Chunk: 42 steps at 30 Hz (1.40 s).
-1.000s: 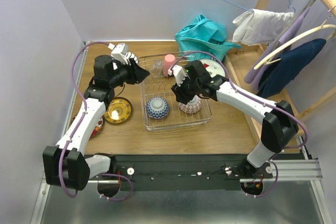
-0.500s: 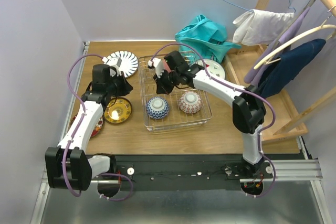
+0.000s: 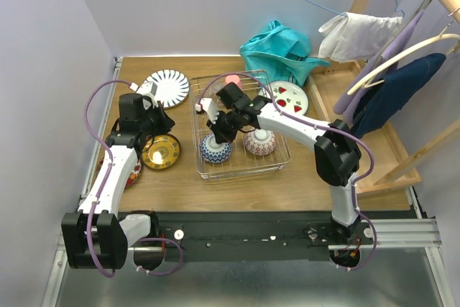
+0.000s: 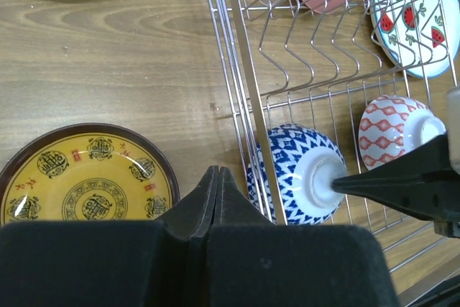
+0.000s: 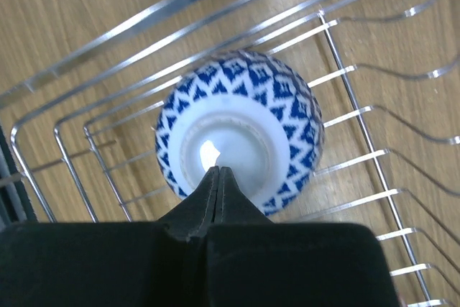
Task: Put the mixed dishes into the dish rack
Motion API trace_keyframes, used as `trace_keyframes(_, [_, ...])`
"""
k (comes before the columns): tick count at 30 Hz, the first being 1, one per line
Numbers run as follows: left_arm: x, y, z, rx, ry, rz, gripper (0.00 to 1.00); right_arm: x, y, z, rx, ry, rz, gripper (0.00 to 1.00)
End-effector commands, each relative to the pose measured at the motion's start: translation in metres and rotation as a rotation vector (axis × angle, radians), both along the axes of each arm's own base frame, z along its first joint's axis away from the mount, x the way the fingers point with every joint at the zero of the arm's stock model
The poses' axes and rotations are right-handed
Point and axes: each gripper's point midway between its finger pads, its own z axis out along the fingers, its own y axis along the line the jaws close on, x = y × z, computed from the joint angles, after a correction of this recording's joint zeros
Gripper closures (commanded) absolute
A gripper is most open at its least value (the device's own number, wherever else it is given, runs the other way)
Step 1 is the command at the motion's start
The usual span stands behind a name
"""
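Observation:
The dish rack [image 3: 244,172] stands mid-table. In it, upside down, are a blue patterned bowl [image 3: 214,150] and a red patterned bowl [image 3: 260,141], with a pink cup [image 3: 232,80] at the back. My right gripper [image 5: 218,170] is shut, empty, its tip over the blue bowl's [image 5: 287,106] white foot. My left gripper [image 4: 218,170] is shut and empty, above the table between the gold saucer [image 4: 86,177] and the rack's left wall [image 4: 244,70]. The blue-striped plate [image 3: 167,88] lies at the back left, and the fruit plate [image 3: 289,97] to the right of the rack.
A red saucer [image 3: 129,174] lies partly under my left arm near the table's left edge. A teal cloth [image 3: 277,52] is heaped behind the rack. A wooden clothes frame with hangers and garments [image 3: 402,55] stands at the right.
Both grippers have closed. The right arm swung from the red bowl, past the pink cup, to the blue bowl. The left arm drew back from the striped plate toward the gold saucer.

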Motion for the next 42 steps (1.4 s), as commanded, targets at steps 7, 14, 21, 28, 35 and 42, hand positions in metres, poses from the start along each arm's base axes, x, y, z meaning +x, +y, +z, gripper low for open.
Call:
trace_keyframes(7, [0.013,-0.001,-0.004,-0.031,-0.009,0.013,1.0,-0.035,-0.08,-0.02,-0.237,-0.011,0.019,1.0])
trace_keyframes(14, [0.021,-0.005,-0.005,-0.043,0.001,-0.004,1.0,-0.041,-0.105,-0.01,-0.306,-0.053,0.037,0.99])
trace_keyframes(21, [0.03,-0.01,0.009,-0.058,-0.037,-0.042,0.99,0.003,-0.054,0.087,-0.015,-0.228,-0.077,0.99])
trace_keyframes(28, [0.035,-0.014,0.013,-0.03,-0.041,-0.107,0.8,0.08,-0.029,0.184,0.282,-0.458,-0.343,0.92])
trace_keyframes(35, [0.029,-0.014,0.01,0.062,-0.006,-0.221,0.73,0.171,-0.058,0.16,0.254,-0.388,-0.591,0.55])
trace_keyframes(42, [0.049,0.025,0.002,0.312,0.005,-0.238,0.63,0.2,-0.072,0.14,0.266,-0.4,-0.603,0.54])
